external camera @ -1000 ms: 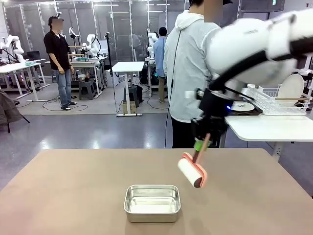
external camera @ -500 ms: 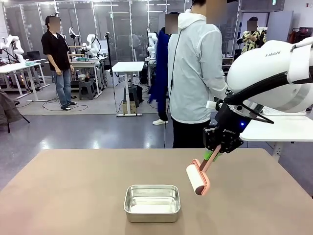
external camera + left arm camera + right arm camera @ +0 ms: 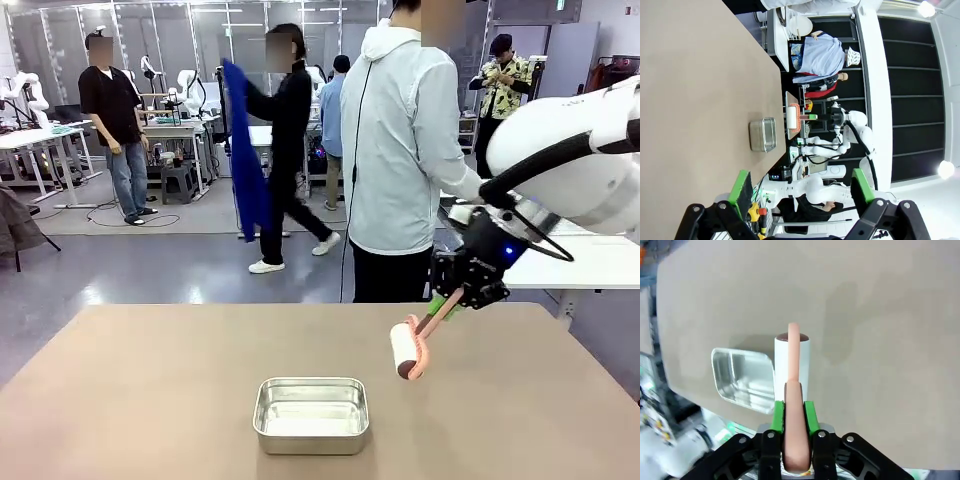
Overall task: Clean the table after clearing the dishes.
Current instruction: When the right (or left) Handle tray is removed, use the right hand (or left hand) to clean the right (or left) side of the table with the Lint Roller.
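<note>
Right of centre, your right gripper (image 3: 443,308) clasps a pink-handled white lint roller (image 3: 404,349) above the matte taupe table (image 3: 150,390); your left gripper (image 3: 801,187) is released.

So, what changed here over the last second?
The right gripper, shut on the roller throughout, shifted a little toward the robot's right. The roller turned somewhat, its handle still on a slant in the front view. Nothing was picked up or let go. The pan stayed put on the table, and the left gripper stayed open.
</note>
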